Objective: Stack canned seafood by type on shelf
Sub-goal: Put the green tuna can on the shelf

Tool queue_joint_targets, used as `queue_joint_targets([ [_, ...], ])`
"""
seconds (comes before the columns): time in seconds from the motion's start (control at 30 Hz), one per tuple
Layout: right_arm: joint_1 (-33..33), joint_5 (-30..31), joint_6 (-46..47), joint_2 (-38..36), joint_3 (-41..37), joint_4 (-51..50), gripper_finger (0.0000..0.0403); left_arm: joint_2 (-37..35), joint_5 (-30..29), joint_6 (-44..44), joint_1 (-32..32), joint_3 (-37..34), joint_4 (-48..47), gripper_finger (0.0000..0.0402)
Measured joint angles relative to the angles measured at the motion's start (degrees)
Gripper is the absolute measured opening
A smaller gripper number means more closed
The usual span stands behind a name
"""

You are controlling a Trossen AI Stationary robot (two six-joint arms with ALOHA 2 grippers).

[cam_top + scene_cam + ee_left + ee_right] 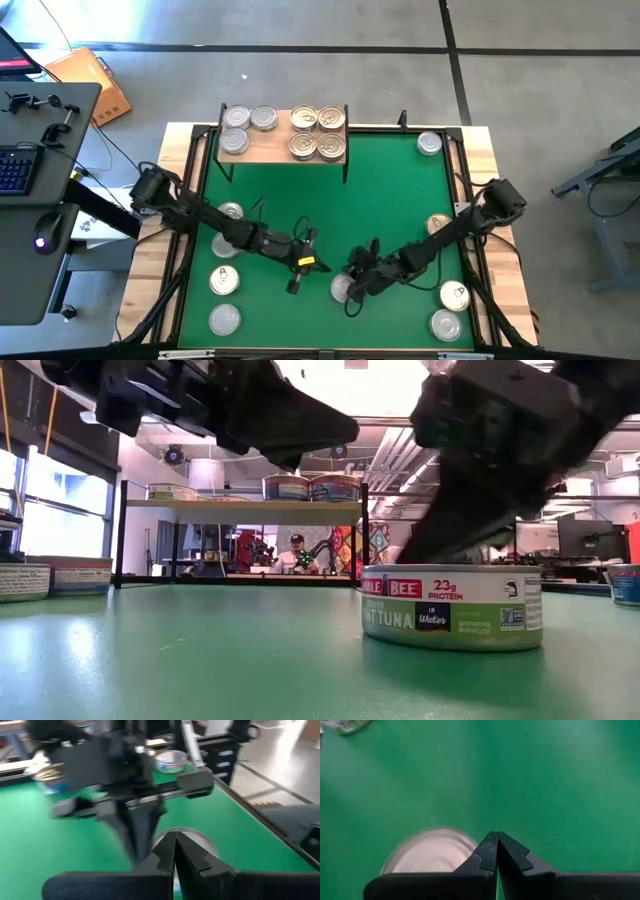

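High view shows the shelf (283, 147) at the far edge of the green mat (330, 205), its light-wood board carrying seven cans; three silver-lidded ones (236, 118) sit at its left end and four gold pull-tab ones (318, 133) form a square at its right end; the other cans lie scattered on the mat: a silver one (429, 143) in the far right corner, four (224, 281) down the left side, three (454, 296) down the right side, and a silver-lidded tuna can (343, 288) near the front centre; in the low view that tuna can (451, 607) stands upright on the mat, label facing the camera, with the shelf (240, 504) and its cans behind it; the right gripper (355, 290) sits just at this can, its fingers pressed together and holding nothing, and the right wrist view shows their tips (496, 851) meeting beside the pale lid (430, 852); whether they touch the can cannot be told; the left gripper (302, 262) hangs over the mat just left of it, fingers likewise closed and empty; a person (295, 554) sits in the room beyond the table.
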Motion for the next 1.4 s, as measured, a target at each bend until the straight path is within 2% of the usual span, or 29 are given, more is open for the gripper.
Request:
queue_joint_targets([
  [0.1,0.7,6.0,-0.2,-0.2,2.6,-3.1,0.0000,1.9,3.5,0.2,0.0,1.7,-0.2,0.0000],
  [0.17,2.9,10.6,1.8,-1.1,4.7,-8.6,0.0000,3.0,5.8,0.2,0.2,3.0,-1.1,0.0000],
  [0.23,5.4,12.6,4.8,-1.9,6.9,-15.0,0.0000,3.8,7.4,0.2,0.3,4.5,-2.7,0.0000],
  [0.37,10.7,13.0,11.8,-2.1,10.3,-23.9,0.0000,6.6,12.0,1.0,1.0,7.6,-6.5,0.0000],
  [0.53,16.5,12.7,20.8,-2.1,10.2,-23.9,0.0000,11.5,19.2,2.6,2.6,12.7,-11.1,0.0000],
  [0.6,18.0,12.6,24.0,-2.0,10.1,-24.1,0.0000,13.1,20.2,3.1,3.1,13.9,-13.5,0.0000],
  [0.77,19.1,13.6,25.2,-1.6,10.1,-23.6,0.0000,14.0,18.7,5.2,4.7,14.6,-19.1,0.0000],
  [1.1,17.5,11.0,19.3,-1.1,10.1,-26.3,0.0000,12.8,18.5,7.5,7.4,14.9,-25.7,0.0000],
  [1.4,15.5,10.4,17.8,-0.9,10.1,-27.4,0.0000,7.7,7.8,9.8,7.4,14.5,-34.6,0.0000],
])
